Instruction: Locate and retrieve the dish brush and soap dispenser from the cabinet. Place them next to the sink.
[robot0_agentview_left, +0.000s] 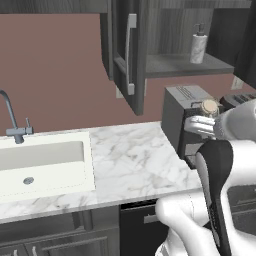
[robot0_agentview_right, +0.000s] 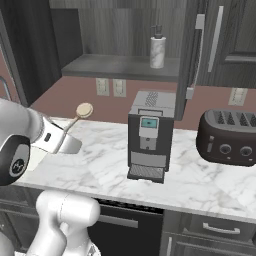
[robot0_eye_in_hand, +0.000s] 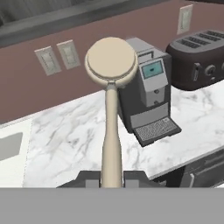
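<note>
You see the sink at the left end of the counter, the coffee machine in the middle with the toaster to its right, and the soap dispenser on the shelf of the open cabinet above them.

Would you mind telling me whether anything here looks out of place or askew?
Nothing is spilled or damaged. The cabinet door hangs open with the soap dispenser upright on its shelf, and the dish brush is held in the gripper above the counter.
</note>
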